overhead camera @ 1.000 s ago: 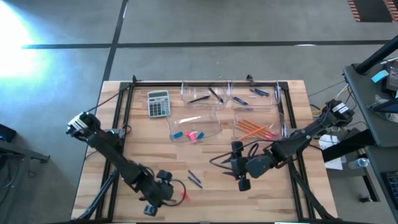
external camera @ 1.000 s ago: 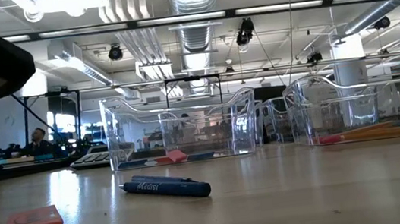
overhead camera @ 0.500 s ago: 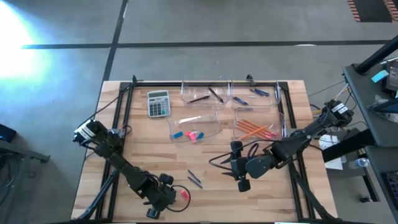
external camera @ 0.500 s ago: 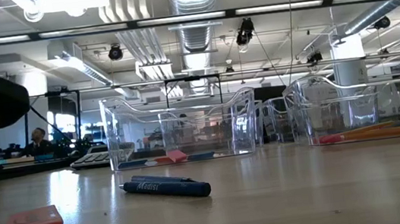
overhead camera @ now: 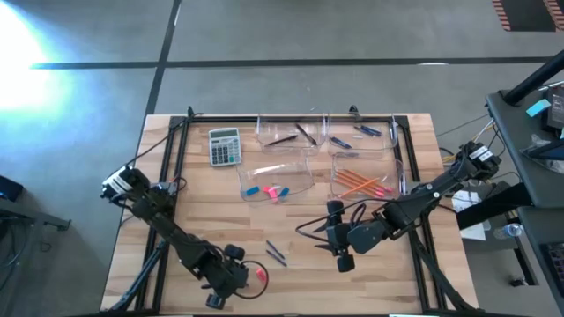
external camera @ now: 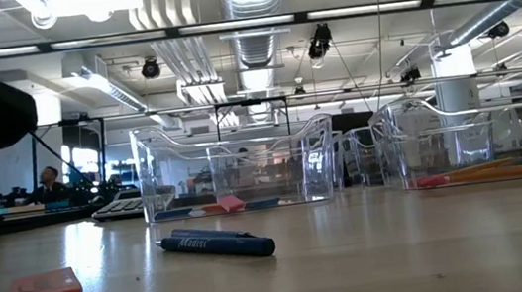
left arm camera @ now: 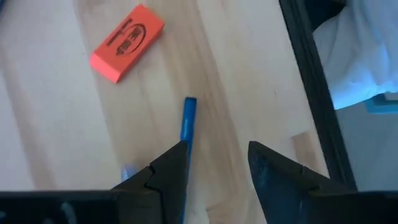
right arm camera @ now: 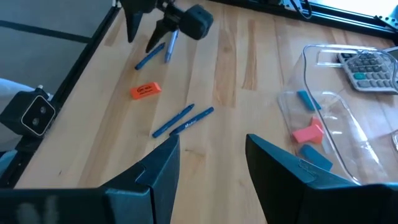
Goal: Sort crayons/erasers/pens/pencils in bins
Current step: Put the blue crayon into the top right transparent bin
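High view: four clear bins [overhead camera: 280,179] are grouped at the far half of the table [overhead camera: 405,282], well apart from both grippers. The pencils [overhead camera: 359,184], thin orange sticks with pink ends, lie in the near right bin; pink and light blue erasers [overhead camera: 269,190] lie in the near left bin; dark and blue sticks are seen in the two far bins. A grey calculator [overhead camera: 225,145] sits just left of the bins.

Compared with a second ago, the left arm is seen swung slightly toward the table centre; the right arm and all loose items are unchanged.

The right gripper [overhead camera: 344,259] is held near mid-table, jaws apart, nothing between them. The left gripper [left arm camera: 214,165] is at the near edge, jaws apart and empty, with a blue pen [left arm camera: 188,121] lying on the wood just ahead of the fingertips and an orange eraser [left arm camera: 127,43] farther off. Two more blue pens [overhead camera: 276,254] lie between the two grippers.
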Controlling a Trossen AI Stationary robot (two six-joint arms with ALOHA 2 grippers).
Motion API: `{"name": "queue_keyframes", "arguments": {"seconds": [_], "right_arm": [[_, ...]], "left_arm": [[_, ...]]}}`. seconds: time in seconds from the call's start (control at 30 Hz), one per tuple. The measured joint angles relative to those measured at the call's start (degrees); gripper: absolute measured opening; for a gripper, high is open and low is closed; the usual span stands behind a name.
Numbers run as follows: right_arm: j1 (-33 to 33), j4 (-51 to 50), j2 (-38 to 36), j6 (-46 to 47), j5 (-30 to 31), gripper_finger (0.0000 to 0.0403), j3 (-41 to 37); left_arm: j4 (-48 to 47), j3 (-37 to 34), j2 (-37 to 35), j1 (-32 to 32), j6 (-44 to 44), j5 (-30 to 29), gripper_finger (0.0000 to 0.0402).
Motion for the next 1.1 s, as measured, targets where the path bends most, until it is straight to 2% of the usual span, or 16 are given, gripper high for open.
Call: {"name": "queue_keyframes", "arguments": {"seconds": [0.2,0.63,0.77,0.97,1.1], "right_arm": [[0.0,0.0,0.0,0.7,0.0,0.0173,0.0],[0.0,0.3,0.0,0.6,0.0,0.0173,0.0],[0.0,0.5,0.0,0.6,0.0,0.0173,0.0],[0.0,0.5,0.0,0.6,0.0,0.0173,0.0],[0.0,0.5,0.0,0.6,0.0,0.0173,0.0]], "left_arm": [[-3.5,0.0,-0.6,0.0,-1.3,-0.7,0.0152],[-5.1,0.2,4.0,-0.2,-1.3,-2.0,0.0149],[-5.3,0.2,4.2,-0.2,-1.3,-3.1,0.0113],[-5.6,0.1,4.3,-0.1,-1.0,-4.2,0.0020],[-5.5,0.1,4.3,-0.1,-1.0,-4.2,0.0011]]}}
